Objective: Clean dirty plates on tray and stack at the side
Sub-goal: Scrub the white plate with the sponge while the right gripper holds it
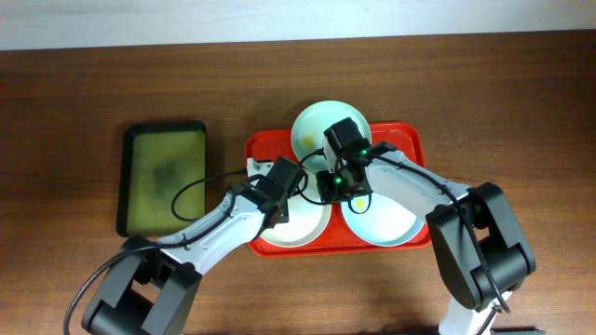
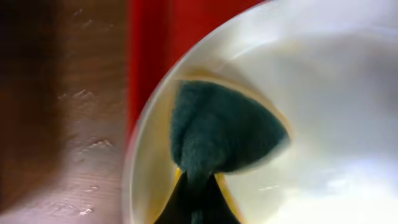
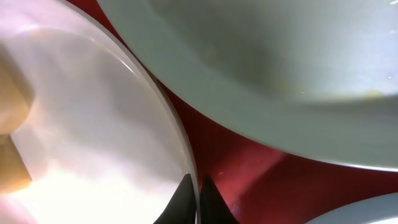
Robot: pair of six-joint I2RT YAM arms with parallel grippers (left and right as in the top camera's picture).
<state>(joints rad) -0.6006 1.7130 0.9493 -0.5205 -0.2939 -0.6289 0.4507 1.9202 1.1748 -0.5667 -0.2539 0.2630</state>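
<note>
Left claw (image 2: 198,190) is closest to the lens, dark tips pinching a dark teal fuzzy sponge pad (image 2: 217,130) pressed onto the inside of the round shallow white plate (image 2: 323,124), near its left rim. Right claw (image 3: 194,200) has tips pressed almost together and looks to nip that white plate's rim. The plate sits front-left in the large rectangular red plastic tray (image 1: 410,140). Round pale green plate (image 1: 317,130) is at the back, overhanging the tray rim. Round pale blue plate (image 1: 386,221) is front-right, with a yellow smear (image 1: 359,201) on it. Progress, my read: first wipe under way, nothing stacked on the brown wooden desk (image 1: 521,112). Green and blue wipes plus stacking all three are left. Black-rimmed olive-green tray (image 1: 166,177) sits to the left, apart. No brand, label or readable writing anywhere.
</note>
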